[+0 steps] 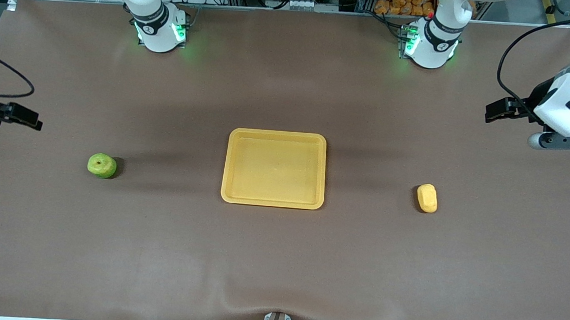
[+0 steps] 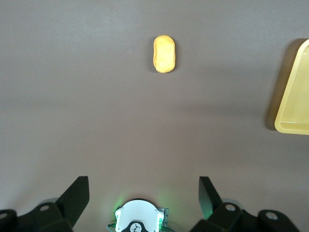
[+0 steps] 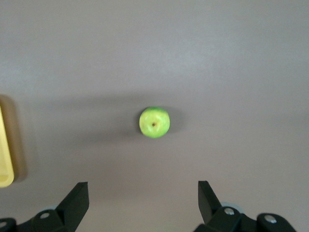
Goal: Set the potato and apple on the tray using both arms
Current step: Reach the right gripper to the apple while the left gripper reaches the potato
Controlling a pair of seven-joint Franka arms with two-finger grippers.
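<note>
Nearest the front camera lies the small oblong yellow-orange potato (image 1: 427, 198), on the brown table (image 1: 278, 260) toward the left arm's end. The round yellow-green apple (image 1: 102, 166), stem dimple up, sits a touch farther, toward the right arm's end. Between them rests the flat rectangular yellow-orange plastic tray (image 1: 272, 200), with nothing on it; both items lie well apart from it.

Farther still, the left gripper (image 2: 144, 193) hangs over bare table with its fingers spread wide and holding nothing. The right gripper (image 3: 143, 197) is likewise released, over its own end.

Neither pick has begun. Each arm would best centre over its item, the left closing across the potato's narrow width, the right descending around the apple's widest part so it cannot roll away.
</note>
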